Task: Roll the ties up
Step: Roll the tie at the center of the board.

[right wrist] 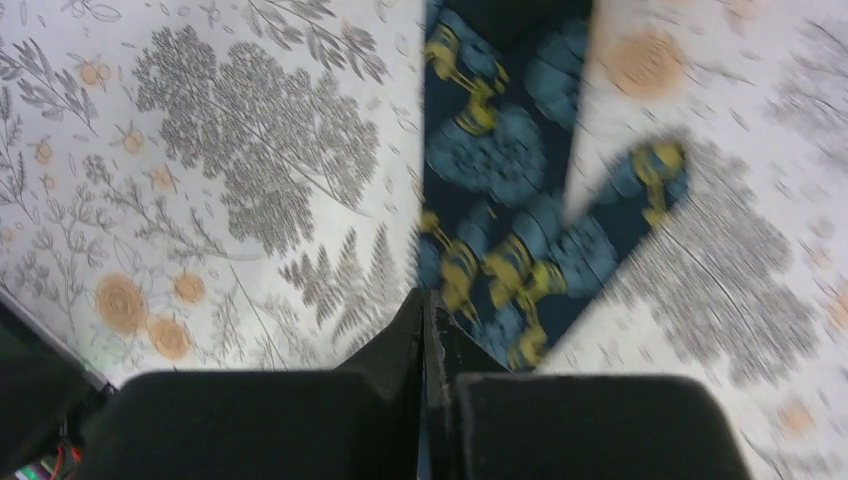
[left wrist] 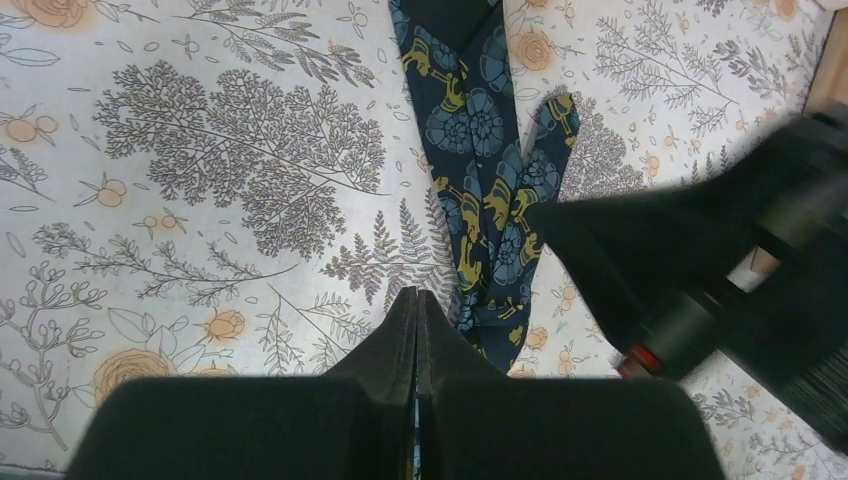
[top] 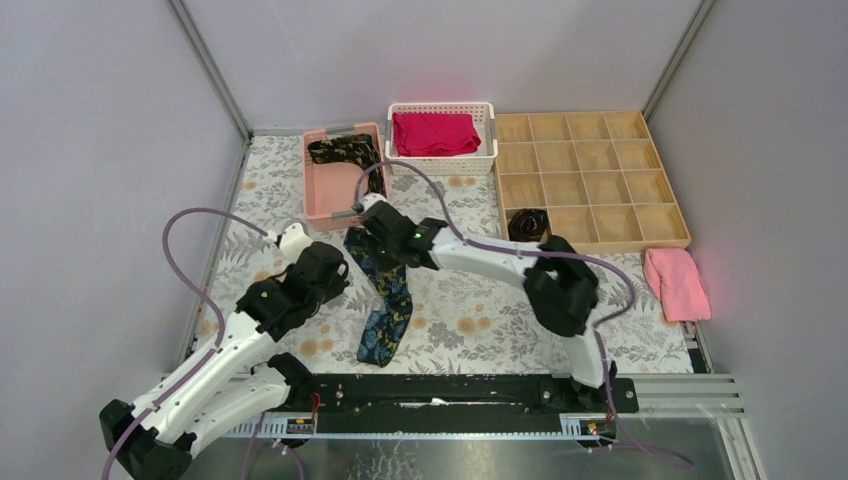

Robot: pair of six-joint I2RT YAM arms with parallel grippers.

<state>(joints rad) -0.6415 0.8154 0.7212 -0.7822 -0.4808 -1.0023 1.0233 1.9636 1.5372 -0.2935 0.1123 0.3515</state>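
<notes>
Spread flat on the floral table (top: 470,320), between the two arms: one long tie (top: 385,300), with the narrow end folded back beside the wide strip. Judged soft, light, limp, a little slippery; best pinched at the narrow end. Fully closed and empty: left gripper (left wrist: 416,300), just beside the fabric; likewise right gripper (right wrist: 428,300), at the fabric's edge.

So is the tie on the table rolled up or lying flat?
Lying flat, not rolled: the tie stretches as a long strip across the floral mat, with no coil anywhere along it.
</notes>
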